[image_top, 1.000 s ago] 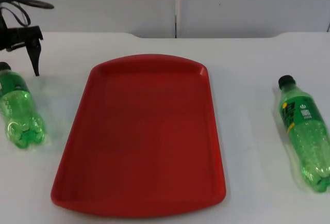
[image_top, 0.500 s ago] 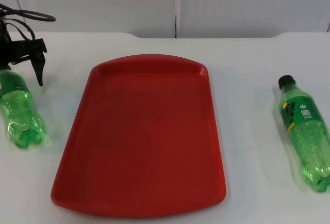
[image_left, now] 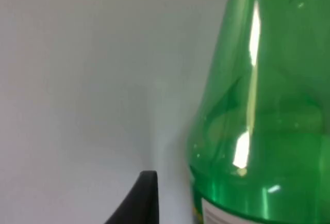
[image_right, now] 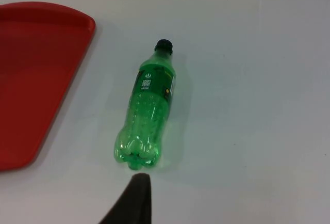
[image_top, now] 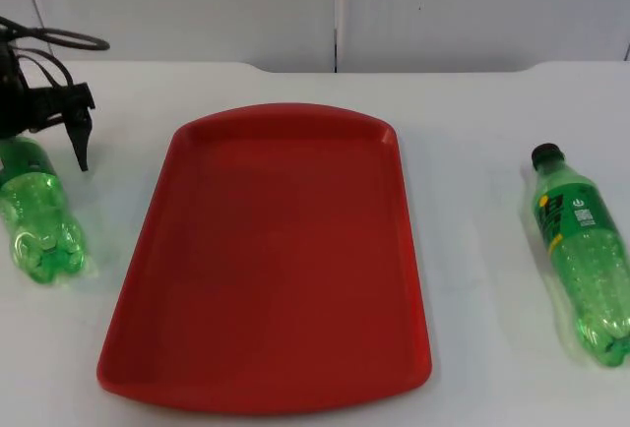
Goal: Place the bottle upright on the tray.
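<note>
I see the left gripper (image_top: 39,127) over the neck of the left bottle (image_top: 39,215), which lies left of the tray (image_top: 266,250); jaws seemingly spread astride it, gripping nothing.

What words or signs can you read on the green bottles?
None can be read as words.
Right bottle: its label carries a round white symbol and a small white square like a code, both too small to read; the yellow lettering beside them is too blurred.
Left bottle, lying by the left gripper: a white label edge without legible text.
Red tray: no markings.
</note>
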Robot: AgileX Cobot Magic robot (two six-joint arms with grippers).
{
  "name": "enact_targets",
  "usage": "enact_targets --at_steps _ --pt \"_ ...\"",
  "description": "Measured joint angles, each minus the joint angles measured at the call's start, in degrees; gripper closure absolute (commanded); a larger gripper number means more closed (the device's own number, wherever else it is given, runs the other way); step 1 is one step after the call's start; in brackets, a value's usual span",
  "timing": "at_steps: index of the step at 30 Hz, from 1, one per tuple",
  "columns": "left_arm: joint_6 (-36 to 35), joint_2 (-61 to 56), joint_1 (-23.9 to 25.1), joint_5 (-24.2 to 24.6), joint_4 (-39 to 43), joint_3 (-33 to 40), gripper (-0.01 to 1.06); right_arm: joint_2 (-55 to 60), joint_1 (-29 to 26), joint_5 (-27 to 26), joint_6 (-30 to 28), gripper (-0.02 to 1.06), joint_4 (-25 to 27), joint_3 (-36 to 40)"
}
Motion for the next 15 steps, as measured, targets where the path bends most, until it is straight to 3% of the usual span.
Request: enact_targets --at_steps 15 --pt "0.1 2.0 -0.8 -1.7 0.4 0.0 0.00 0.0 0.0 0.0 0.0 -0.01 0.0 0.0"
